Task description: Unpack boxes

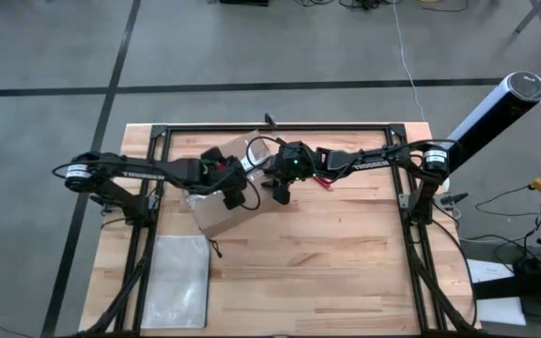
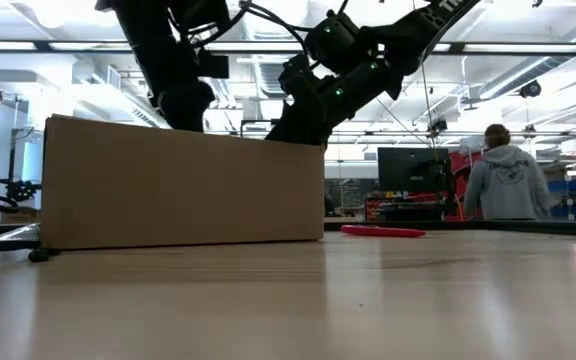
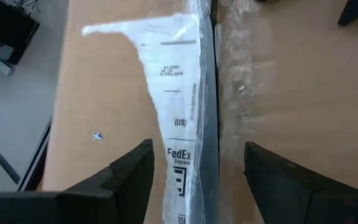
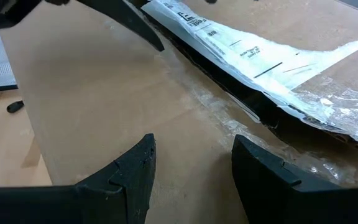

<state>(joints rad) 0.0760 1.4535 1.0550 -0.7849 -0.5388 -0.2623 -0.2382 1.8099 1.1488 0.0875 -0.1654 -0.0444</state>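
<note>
Both grippers, left (image 3: 194, 180) and right (image 4: 191, 168), are hovering over the box (image 1: 216, 208), jaws parted and holding nothing.

Both arms reach in toward the frame centre in the high view, left from the left side, right from the right side, wrists nearly meeting just above mid-frame. Left gripper (image 1: 236, 194) points down, slightly left of centre; in its wrist view the fingers (image 3: 124, 180) stand apart with a clear gap, nothing between them. Right gripper (image 1: 280, 191) sits just right of the left one, also angled down; its fingers (image 4: 129, 171) are spread too, nothing clamped. In the low view both wrists come down from the upper left and upper centre of the frame.
</note>
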